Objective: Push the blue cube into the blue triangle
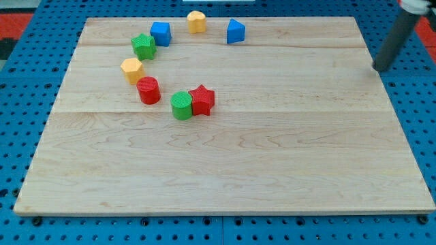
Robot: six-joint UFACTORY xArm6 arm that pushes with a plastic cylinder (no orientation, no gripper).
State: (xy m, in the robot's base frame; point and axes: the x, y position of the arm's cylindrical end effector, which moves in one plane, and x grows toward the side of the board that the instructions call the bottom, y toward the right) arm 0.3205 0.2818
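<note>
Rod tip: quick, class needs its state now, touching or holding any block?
My tip: holds nothing, touches no block, far to the view's right of the blue triangle.

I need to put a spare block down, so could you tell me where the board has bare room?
Free: everything below the green cylinder and red star, and the right side between the blue triangle and my tip. Crowded: the upper-left arc around the blue cube.

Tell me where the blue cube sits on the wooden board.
The blue cube sits near the view's top left, touching the green star block, with the yellow block to its right.
</note>
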